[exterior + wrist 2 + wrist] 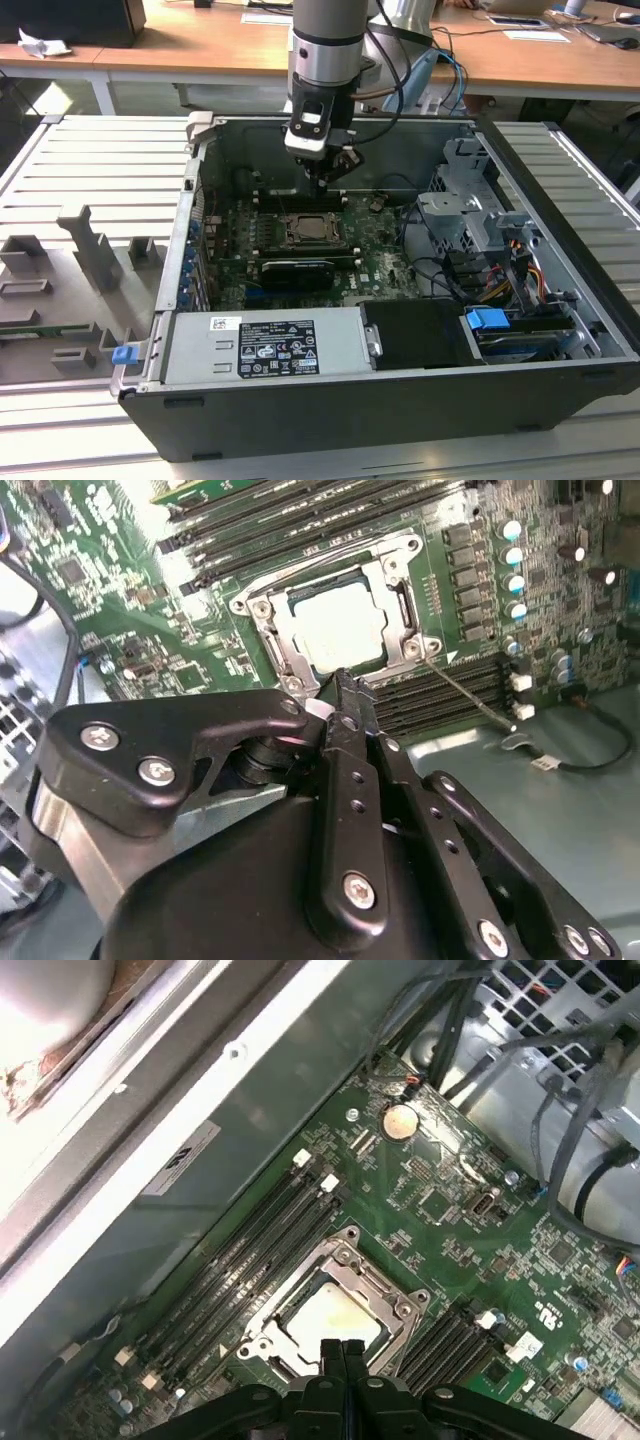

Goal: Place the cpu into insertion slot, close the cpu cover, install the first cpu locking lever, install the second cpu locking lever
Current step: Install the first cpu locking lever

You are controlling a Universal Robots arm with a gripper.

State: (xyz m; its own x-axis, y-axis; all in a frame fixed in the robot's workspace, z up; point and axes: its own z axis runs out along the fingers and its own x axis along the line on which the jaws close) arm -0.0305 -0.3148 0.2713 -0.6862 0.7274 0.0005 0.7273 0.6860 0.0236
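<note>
Hovering just over socket (414,546) edge, gripper (340,680) is seen with fingers pressed together, nothing pinched. Chip (340,625) is seated in socket, cover (275,645) apparently lowered flat over it. Beyond, thin wire lever (470,695) is left sticking out, unlatched. Lever step judged in hand: fingertip contact, press down, tuck under hook called for.

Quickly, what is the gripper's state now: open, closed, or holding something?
Gripper: closed, fingers pressed together, nothing seen between them; its tips are close to the cpu cover.
</note>
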